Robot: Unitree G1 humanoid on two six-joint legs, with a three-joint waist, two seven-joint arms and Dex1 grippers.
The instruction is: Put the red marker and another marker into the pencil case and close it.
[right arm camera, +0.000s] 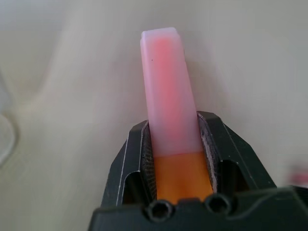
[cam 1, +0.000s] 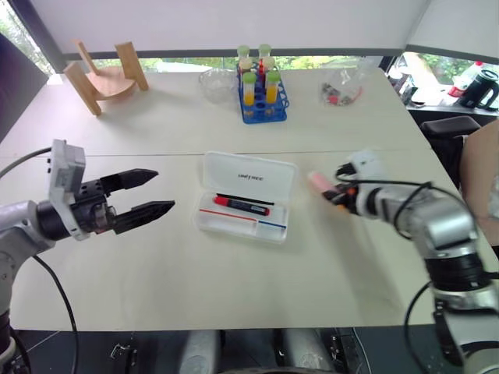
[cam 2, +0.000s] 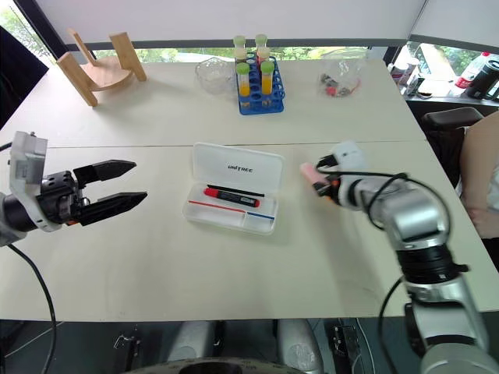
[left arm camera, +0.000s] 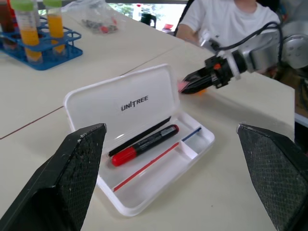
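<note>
While the right gripper pinches the pink marker at its orange end, just right of the white pencil case, the left gripper hangs wide open, well to the case's left. Red marker lies in the tray. That stubby marker looks light, stiff and smooth, likely slippery, so a mid-body grip seems safer.

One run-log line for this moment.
case: open, red marker in tray | right gripper: shut on pink marker, beside case | left gripper: open, empty | next: place pink marker, close lid
</note>
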